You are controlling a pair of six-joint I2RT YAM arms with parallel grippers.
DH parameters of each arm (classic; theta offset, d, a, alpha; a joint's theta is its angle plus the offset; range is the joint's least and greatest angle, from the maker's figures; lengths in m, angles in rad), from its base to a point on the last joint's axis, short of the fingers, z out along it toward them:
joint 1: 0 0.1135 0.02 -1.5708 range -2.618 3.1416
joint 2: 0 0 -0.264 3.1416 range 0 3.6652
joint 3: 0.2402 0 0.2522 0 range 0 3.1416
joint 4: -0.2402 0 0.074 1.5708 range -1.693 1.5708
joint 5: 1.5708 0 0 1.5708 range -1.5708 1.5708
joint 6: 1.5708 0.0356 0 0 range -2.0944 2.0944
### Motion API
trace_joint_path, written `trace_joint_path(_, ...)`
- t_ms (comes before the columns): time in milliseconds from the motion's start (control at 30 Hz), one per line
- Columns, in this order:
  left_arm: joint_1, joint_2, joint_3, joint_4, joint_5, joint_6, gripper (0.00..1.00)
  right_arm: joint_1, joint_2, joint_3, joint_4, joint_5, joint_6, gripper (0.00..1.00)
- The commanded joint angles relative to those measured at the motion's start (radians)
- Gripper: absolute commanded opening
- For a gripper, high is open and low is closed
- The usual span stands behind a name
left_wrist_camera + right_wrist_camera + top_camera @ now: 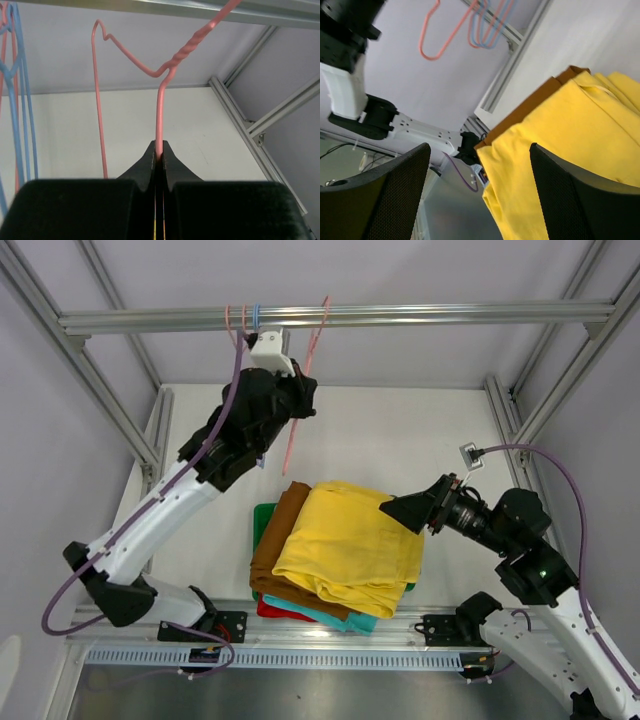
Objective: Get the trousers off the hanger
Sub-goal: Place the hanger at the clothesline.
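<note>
Four trousers (345, 545) showing, stacked, long axis near-far, L pincer (159, 151) clamps pink hanger (160, 115), R pincer (479, 155) open.

An aluminium rail (400, 314) is shown spanning the top of the frame, carried on slanted aluminium struts (560, 370) at either side. Spare wire hangers (245, 322), pink and blue, are hung together near its left end. A white desk (400, 430) is seen below, on which a green tray (263, 518) is set towards the front and largely covered. A small connector plate (470, 455) is seen at the desk's right side, and a slotted cable duct (320, 655) is run along the near edge.
</note>
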Motion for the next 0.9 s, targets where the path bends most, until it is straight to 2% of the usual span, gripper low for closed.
trace_joint_path(0,0.036,0.070,0.111,-0.078,0.052,-0.071,0.01,-0.012,-0.017,-0.016,-0.052,0.009,-0.038,0.85)
trace_joint_path(267,0.098,0.179,0.185,-0.088,0.109,-0.159,0.00,-0.035,-0.033,-0.024,-0.090,0.009,-0.083,0.86)
trace_joint_path(633,0.150,0.208,0.188,-0.052,0.171,-0.245,0.01,-0.080,-0.034,-0.048,-0.101,-0.052,-0.091,0.86)
trace_joint_path(867,0.161,0.219,0.209,-0.069,0.210,-0.248,0.01,-0.090,-0.043,-0.067,-0.107,-0.058,-0.086,0.86)
